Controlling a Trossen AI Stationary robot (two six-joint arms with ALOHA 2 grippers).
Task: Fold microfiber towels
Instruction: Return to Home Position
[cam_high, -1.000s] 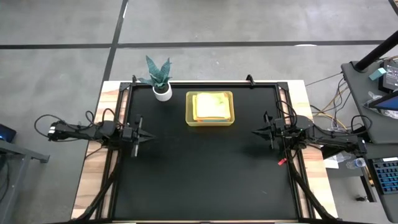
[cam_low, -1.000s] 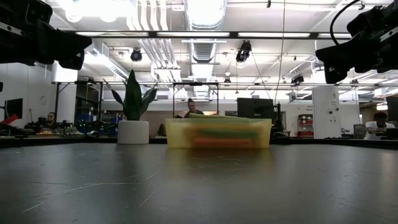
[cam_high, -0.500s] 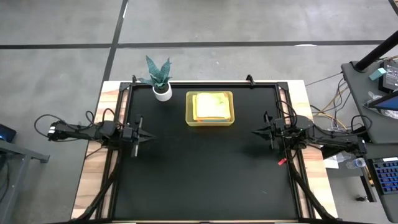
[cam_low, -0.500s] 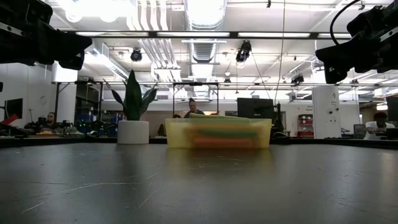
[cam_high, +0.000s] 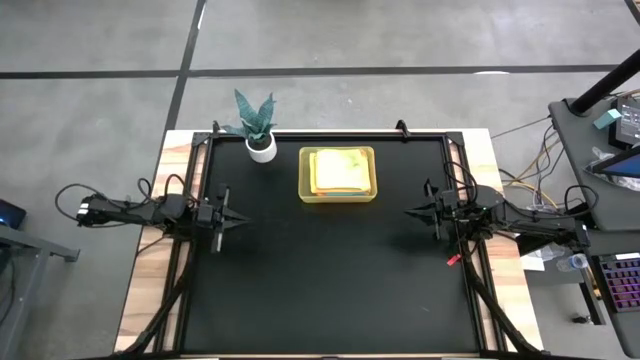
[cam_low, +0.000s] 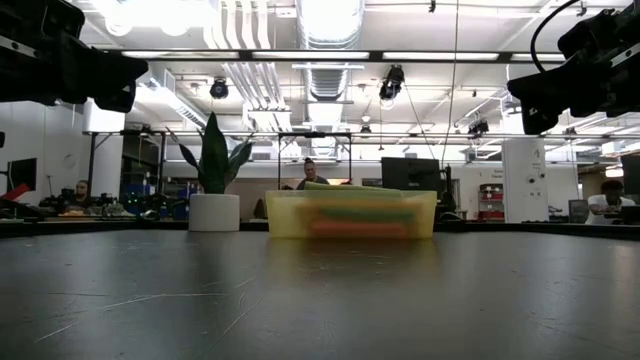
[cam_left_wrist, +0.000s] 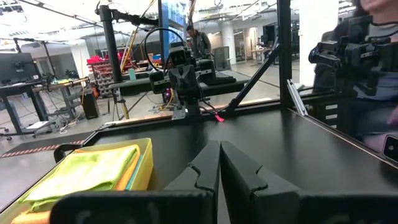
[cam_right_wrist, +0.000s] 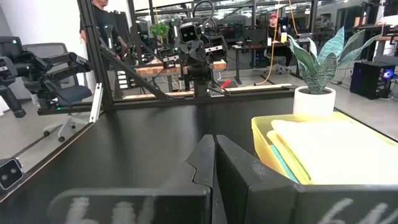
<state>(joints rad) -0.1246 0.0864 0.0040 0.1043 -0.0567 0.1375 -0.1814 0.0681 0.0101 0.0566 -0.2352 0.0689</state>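
Left gripper (cam_high: 232, 218): raised over the left edge of the table (cam_high: 330, 290) and pointing inward toward its opposite number; jaws pressed flat together, nothing between them. Right gripper (cam_high: 415, 211): mirror position over the right edge, facing the left gripper across bare black tabletop; jaws likewise closed tight on nothing. Bin (cam_high: 304, 176): translucent yellow-green, rectangular, standing on the table between the two grippers but farther toward the back edge than either, well apart from both and somewhat nearer the right one. Microfiber towels (cam_high: 340, 170): folded and stacked flat inside the bin, none in either gripper and none on the open table. A lime green towel lies on top, with orange-yellow showing at the edge beneath it and a sliver of teal lower down. The stack is too compressed to count its layers with certainty, and pink cannot be made out. Potted plant (cam_high: 259, 128): in a white pot just beside the bin, on the left gripper's side, near the table's back corner.
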